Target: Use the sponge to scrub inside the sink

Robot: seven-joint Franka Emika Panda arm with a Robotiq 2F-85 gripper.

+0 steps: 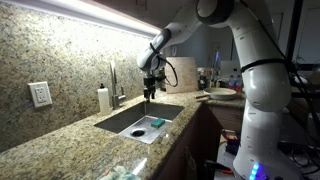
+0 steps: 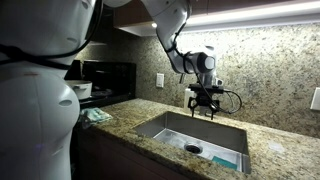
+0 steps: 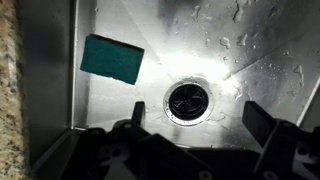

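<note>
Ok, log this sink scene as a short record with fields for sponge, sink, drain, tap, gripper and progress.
sponge: small teal-blue rectangular sponge, flat on the basin floor, apart from the drain
sink: rectangular grey stainless-steel sink in speckled tan granite, droplets on its floor
drain: dark round drain hole
tap: slim chrome tap behind the basin
gripper: black two-finger gripper, open, empty, above the basin
progress: sponge not yet picked up
</note>
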